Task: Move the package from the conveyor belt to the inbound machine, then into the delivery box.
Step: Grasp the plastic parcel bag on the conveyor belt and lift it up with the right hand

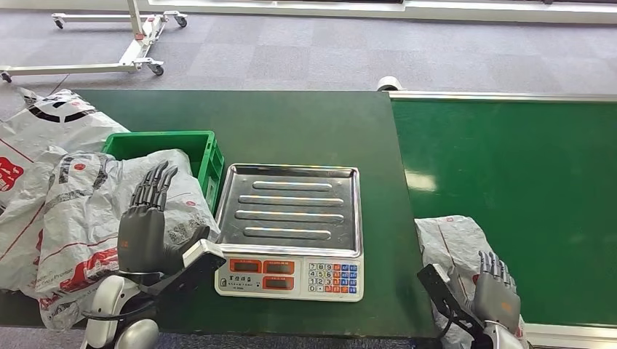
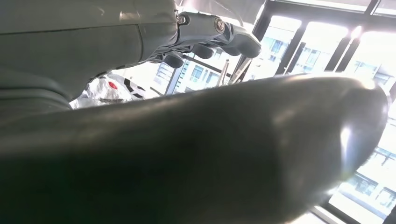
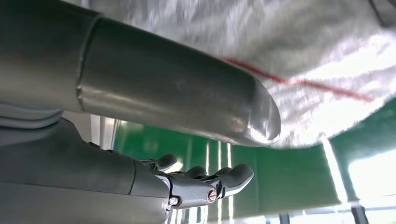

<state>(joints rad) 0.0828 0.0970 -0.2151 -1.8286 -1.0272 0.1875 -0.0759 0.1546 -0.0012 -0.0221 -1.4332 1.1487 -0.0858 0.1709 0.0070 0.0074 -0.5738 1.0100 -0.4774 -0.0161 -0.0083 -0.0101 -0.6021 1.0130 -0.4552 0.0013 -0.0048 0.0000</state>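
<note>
R hand (image 1: 497,294) fingers apart, beside package (image 1: 451,243) on conveyor belt (image 1: 509,182). L hand (image 1: 145,225) fingers apart, over bags (image 1: 80,211). Scale tray (image 1: 295,207) bare on desk (image 1: 305,123).

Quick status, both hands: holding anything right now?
Left hand: open, fingers straight, holding nothing, over the bagged packages.
Right hand: open, holding nothing, at the grey package on the conveyor belt.

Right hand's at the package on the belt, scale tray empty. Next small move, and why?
Probably close the right hand on the grey package. The package lies at the near edge of the green belt beside the open hand, which holds nothing yet, and the scale tray is bare, so the first transfer isn't done.
</note>
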